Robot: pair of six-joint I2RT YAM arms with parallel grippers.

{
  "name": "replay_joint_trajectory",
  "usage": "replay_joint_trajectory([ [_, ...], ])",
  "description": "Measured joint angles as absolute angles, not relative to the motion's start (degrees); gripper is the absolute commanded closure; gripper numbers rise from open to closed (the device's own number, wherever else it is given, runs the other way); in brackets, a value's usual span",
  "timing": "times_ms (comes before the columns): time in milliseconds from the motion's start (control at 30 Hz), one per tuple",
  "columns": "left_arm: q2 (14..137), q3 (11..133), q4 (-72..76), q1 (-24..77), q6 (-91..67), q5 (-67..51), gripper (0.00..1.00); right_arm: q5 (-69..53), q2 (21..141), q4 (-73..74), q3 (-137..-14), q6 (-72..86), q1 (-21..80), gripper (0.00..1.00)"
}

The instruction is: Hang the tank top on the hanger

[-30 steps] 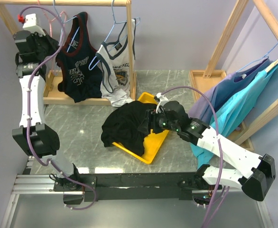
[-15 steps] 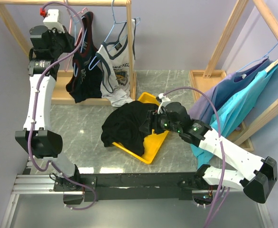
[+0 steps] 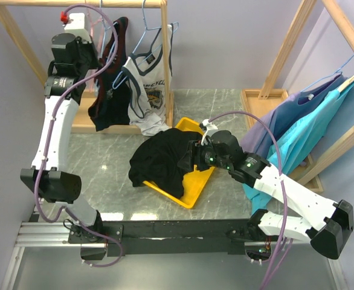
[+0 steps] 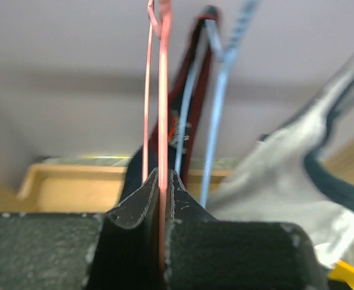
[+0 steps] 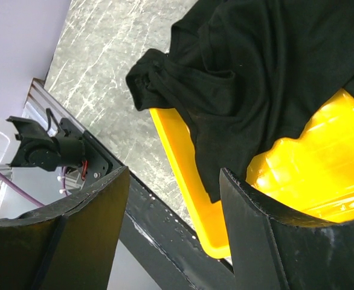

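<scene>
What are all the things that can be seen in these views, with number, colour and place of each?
tank top: one, black, heaped on the tray
tray: one, yellow, mid-table
hanger: one, pink-red, at the left rack
navy jersey: one, dark red trim, left rack
white jersey: one, navy trim, left rack
light blue hangers: three, two left rack, one right rack
racks: two, wood, far left and right
garments: two, purple and turquoise, right rack
table: one, grey marble
left tool: black, shut on the hanger
right tool: black, open, over the tank top
</scene>
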State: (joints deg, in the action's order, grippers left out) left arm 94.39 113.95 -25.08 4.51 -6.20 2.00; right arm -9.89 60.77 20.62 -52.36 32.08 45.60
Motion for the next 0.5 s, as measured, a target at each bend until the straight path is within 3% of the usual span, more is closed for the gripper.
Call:
replay_joint_trajectory([
  [500,80.1,110.5,-27.4,4.2,-5.2,11.3,0.99,-9.0,61.9,20.7,-52.4,31.6,45.6,0.31],
])
